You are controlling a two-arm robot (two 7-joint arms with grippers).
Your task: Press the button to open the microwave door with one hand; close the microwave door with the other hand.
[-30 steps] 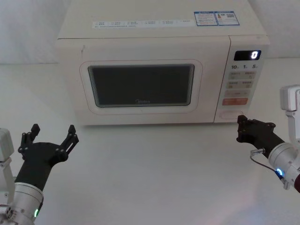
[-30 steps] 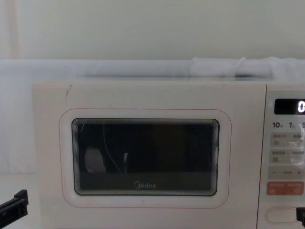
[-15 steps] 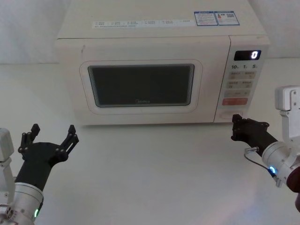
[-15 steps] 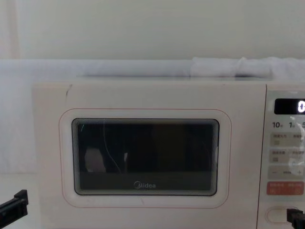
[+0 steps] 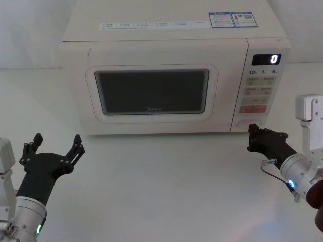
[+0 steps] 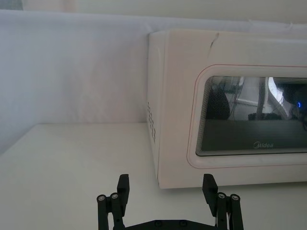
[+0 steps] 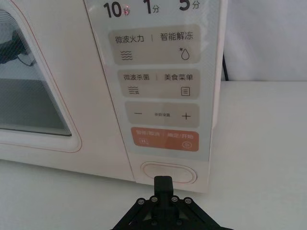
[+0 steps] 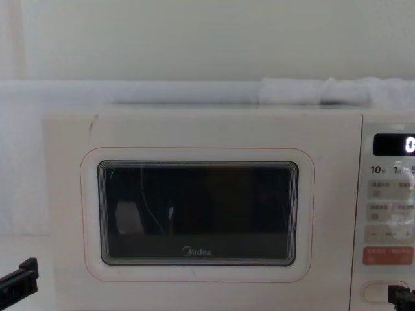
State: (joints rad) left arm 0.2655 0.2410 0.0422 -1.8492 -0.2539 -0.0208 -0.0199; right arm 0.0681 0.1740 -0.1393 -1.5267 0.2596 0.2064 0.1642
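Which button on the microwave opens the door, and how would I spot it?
Find the cream microwave and look at the narrow strip of keys on the right of its door. Go down past the black number display and the orange key to the very bottom. The button there is a wide cream oval with a thin outline and no writing, unlike the labelled rectangular keys above it.

The microwave [image 5: 171, 70] stood on the tabletop [image 5: 161, 186], its door [image 5: 151, 93] left of the button [image 5: 249, 122]; the right tool [image 5: 252, 137] sat just before the button.
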